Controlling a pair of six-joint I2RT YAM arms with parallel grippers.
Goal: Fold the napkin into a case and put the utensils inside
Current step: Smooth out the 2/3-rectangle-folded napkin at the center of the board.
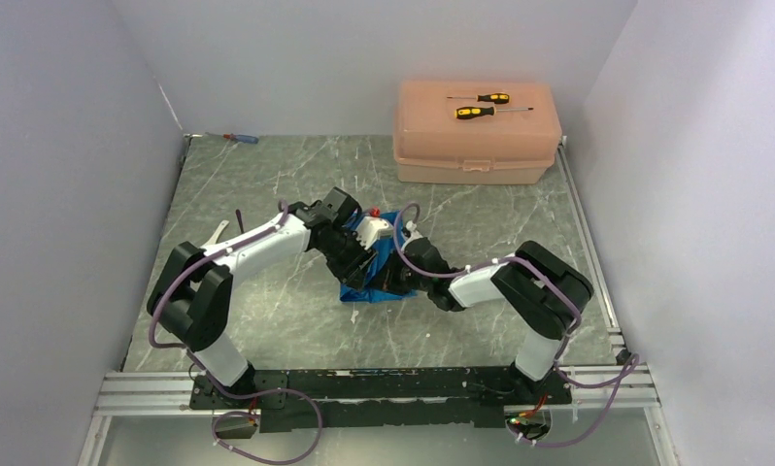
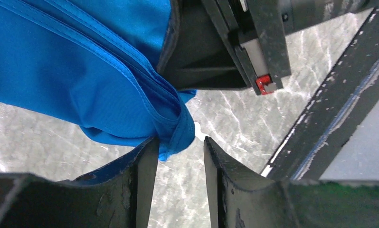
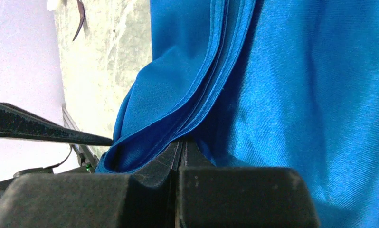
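Nearest me, the mounting rail [image 1: 384,383] ran along the front edge of the marble-patterned bench [image 1: 286,330], and both arms reached in from it toward the middle. Off to the left, well apart from the cloth, lay the utensils: the white spoon [image 1: 215,233] and, just beyond it, the dark purple fork [image 1: 238,216], whose length ran roughly front to back.

Next came the left claw [image 2: 180,159], its fingers apart with a clear gap between them. A hemmed corner of the blue napkin [image 1: 356,288] hung at the fingertips, unpinched as far as I could judge. The napkin sat mid-bench between the two claws, gathered into several layers. Its long axis ran roughly front to back, with the near end leaning left, though the arms hid much of it. To its right, the right claw [image 3: 180,152] was pressed together on a stacked fold of that cloth.

I judged the napkin light, limp and a little slick, apt to slump and lose its crease once freed. The hemmed edges and corners looked the best places to hold it.

Far right at the back stood the peach plastic box [image 1: 476,146], with two yellow-and-black screwdrivers [image 1: 471,113] on its lid.
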